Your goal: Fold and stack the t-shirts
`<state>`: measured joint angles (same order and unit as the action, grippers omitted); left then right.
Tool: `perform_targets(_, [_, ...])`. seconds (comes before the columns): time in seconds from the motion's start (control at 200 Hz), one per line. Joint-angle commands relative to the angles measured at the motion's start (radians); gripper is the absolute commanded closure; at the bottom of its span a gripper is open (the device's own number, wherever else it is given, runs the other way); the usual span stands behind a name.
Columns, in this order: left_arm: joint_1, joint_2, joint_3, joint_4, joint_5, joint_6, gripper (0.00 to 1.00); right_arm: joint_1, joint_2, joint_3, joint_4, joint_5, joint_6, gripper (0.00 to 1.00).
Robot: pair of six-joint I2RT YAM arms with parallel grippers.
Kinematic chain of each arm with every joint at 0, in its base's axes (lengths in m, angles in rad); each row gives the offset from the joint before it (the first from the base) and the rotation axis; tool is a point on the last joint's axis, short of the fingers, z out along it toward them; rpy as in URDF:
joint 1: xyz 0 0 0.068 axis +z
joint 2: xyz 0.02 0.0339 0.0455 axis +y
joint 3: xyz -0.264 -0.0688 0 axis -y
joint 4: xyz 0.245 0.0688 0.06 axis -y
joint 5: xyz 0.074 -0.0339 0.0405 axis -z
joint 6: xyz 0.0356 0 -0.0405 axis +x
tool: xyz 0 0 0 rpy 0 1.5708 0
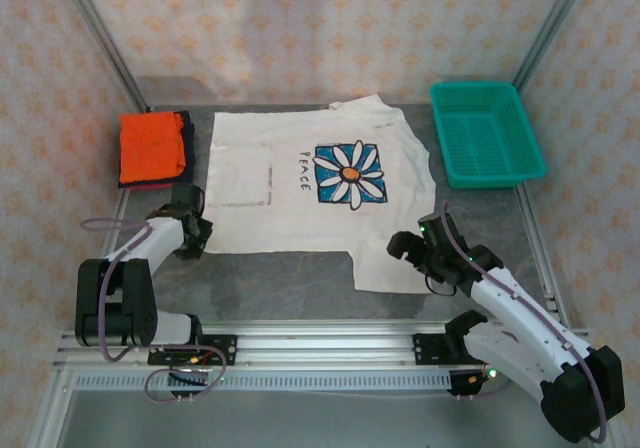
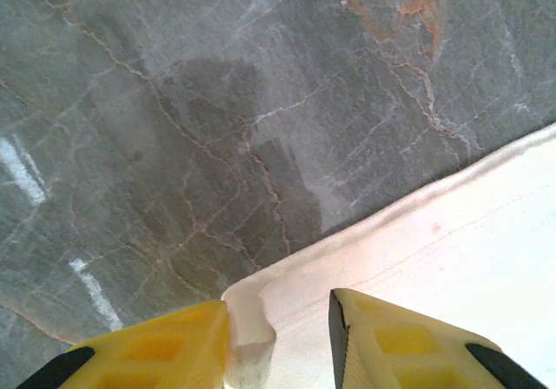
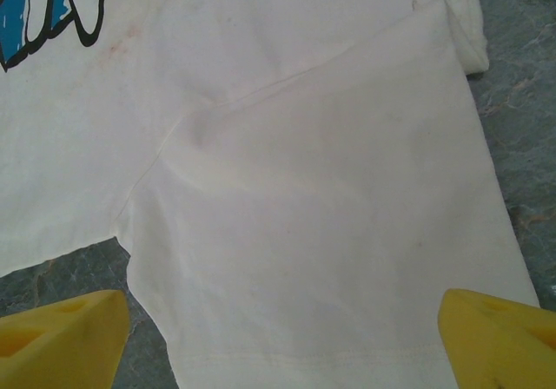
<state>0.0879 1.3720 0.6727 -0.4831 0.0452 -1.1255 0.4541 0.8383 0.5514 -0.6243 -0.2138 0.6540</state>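
My left end effector (image 2: 278, 319): yellow fingers (image 2: 156, 350) parted, straddling the corner of a white cloth t-shirt (image 2: 452, 241) lying on the grey veined marble tabletop (image 2: 174, 102).

White t-shirt (image 1: 290, 193) with blue-square daisy print; orange shirt (image 1: 150, 143) over navy shirt (image 1: 186, 128); teal mesh basket (image 1: 487, 133); grey marbled table (image 1: 290, 278).
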Motion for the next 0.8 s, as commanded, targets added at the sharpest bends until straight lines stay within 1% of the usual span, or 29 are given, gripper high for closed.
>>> perform_targets(0.0, [0.013, 0.019, -0.009, 0.011, -0.016, -0.009, 0.63, -0.006, -0.013, -0.004, 0.009, -0.001, 0.01, 0.08])
perform_targets(0.17, [0.019, 0.016, -0.035, 0.015, -0.015, -0.026, 0.63, -0.006, -0.013, -0.008, 0.015, -0.002, 0.015, 0.08])
perform_targets(0.275, [0.026, 0.03, -0.038, 0.03, -0.005, -0.028, 0.65, -0.006, -0.013, -0.006, 0.019, -0.004, 0.015, 0.08])
perform_targets(0.415, [0.031, 0.047, -0.04, 0.042, 0.003, -0.03, 0.75, -0.006, -0.017, 0.011, -0.008, 0.016, 0.013, 0.08])
perform_targets(0.455, [0.031, 0.049, -0.042, 0.046, 0.006, -0.03, 0.79, -0.006, -0.024, 0.015, -0.021, 0.028, 0.013, 0.08])
perform_targets(0.51, [0.032, 0.049, -0.048, 0.058, 0.011, -0.025, 0.88, -0.006, -0.039, 0.019, -0.037, 0.051, 0.014, 0.08])
perform_targets(0.585, [0.033, 0.048, -0.048, 0.06, 0.015, -0.022, 0.95, -0.006, -0.062, 0.023, -0.072, 0.1, 0.03, 0.09])
perform_targets(0.711, [0.033, 0.037, -0.048, 0.054, 0.017, -0.02, 1.0, -0.008, -0.092, 0.027, -0.147, 0.199, 0.093, 0.11])
perform_targets(0.796, [0.033, 0.024, -0.048, 0.048, 0.022, -0.019, 1.0, -0.013, -0.092, 0.025, -0.196, 0.235, 0.136, 0.12])
